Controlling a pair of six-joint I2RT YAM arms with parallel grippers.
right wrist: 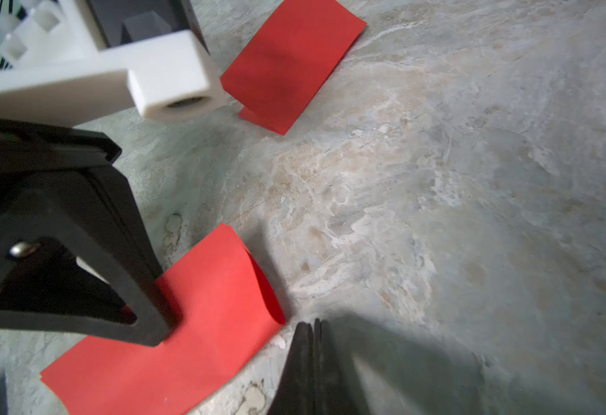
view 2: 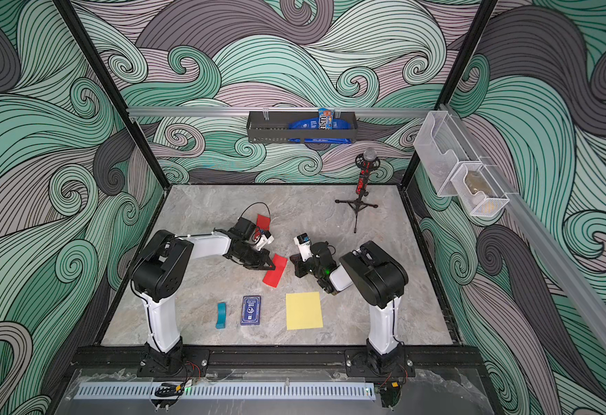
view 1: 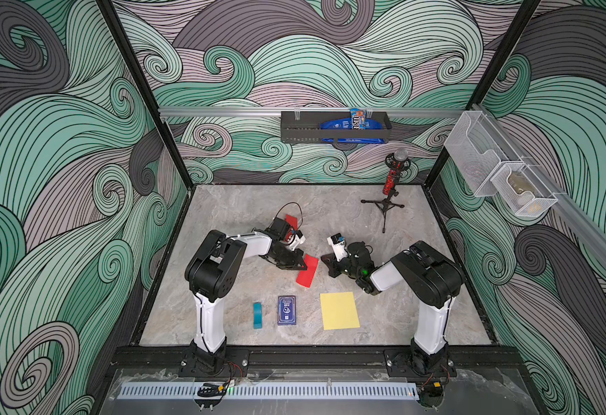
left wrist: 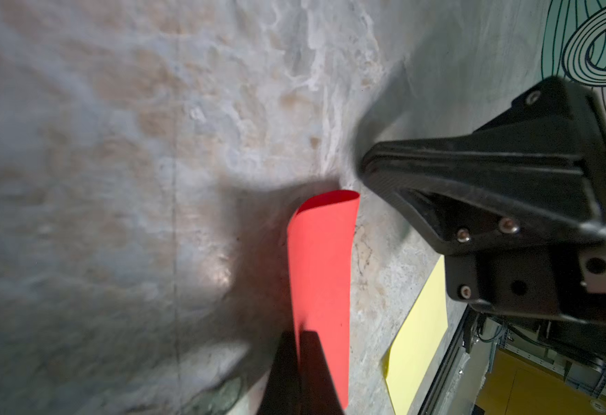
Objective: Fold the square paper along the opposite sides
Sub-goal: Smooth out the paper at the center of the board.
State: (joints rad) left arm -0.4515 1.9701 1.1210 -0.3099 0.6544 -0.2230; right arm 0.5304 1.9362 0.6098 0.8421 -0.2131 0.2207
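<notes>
The left gripper (right wrist: 156, 332) is clenched, its tip bearing on the doubled-over red paper (right wrist: 204, 316) directly beneath it; whether 1 layer is nipped between the jaws cannot be told. The right gripper (right wrist: 314, 328), clenched on nothing, sits with its tips just beside the paper's uncreased bulge. Risk: a sideways push from the right tips may skew the 2 layers, and lifting the left tip early may let the bulge spring open.

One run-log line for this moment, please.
red paper: folded over, fold loose | left fingers: shut, tip on it | right fingers: shut, beside fold, holding nothing | yellow paper: flat
</notes>
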